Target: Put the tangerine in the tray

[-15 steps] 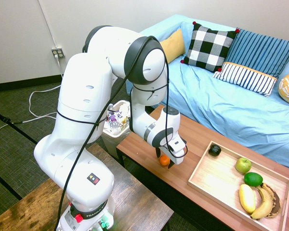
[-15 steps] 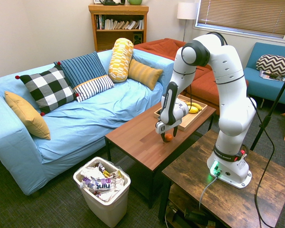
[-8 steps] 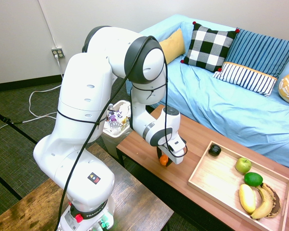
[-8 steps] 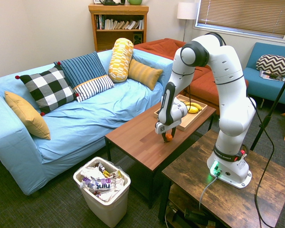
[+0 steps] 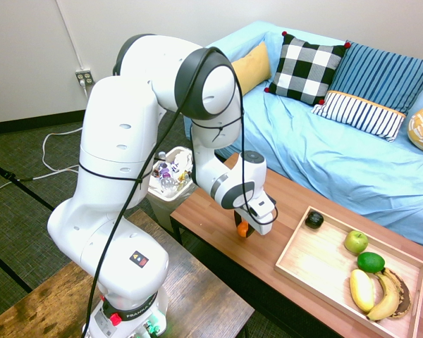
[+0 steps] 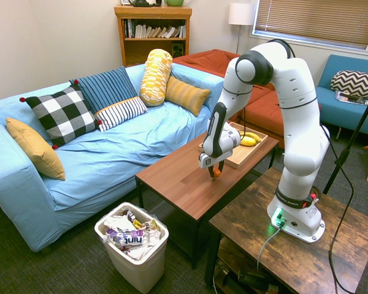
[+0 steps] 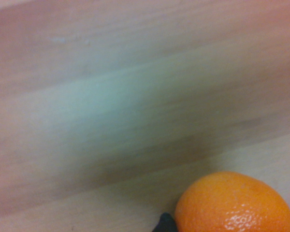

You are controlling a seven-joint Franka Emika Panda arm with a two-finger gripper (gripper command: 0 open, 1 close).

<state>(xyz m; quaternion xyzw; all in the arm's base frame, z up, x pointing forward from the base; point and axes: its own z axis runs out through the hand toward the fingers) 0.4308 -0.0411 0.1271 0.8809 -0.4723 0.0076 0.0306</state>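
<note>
The tangerine (image 5: 242,227) is a small bright orange fruit held just above the brown coffee table (image 5: 211,215), near its front edge. My gripper (image 5: 243,229) points down and is shut on the tangerine, which also shows between the dark fingers in the second exterior view (image 6: 216,173). Close up, the wrist view has the tangerine (image 7: 234,205) over blurred wood grain. The tray (image 5: 317,259) of light wood lies on the same table, to the right of the gripper and apart from it.
The tray holds a green apple (image 5: 356,241), a lime (image 5: 371,262), bananas (image 5: 375,292) and a dark fruit (image 5: 314,220). A blue sofa (image 5: 338,155) runs behind the table. A white bin (image 5: 170,182) full of wrappers stands at the table's left end.
The fingers have shut on the tangerine. The gripper has then risen a little off the table with it and shifted slightly toward the tray.
</note>
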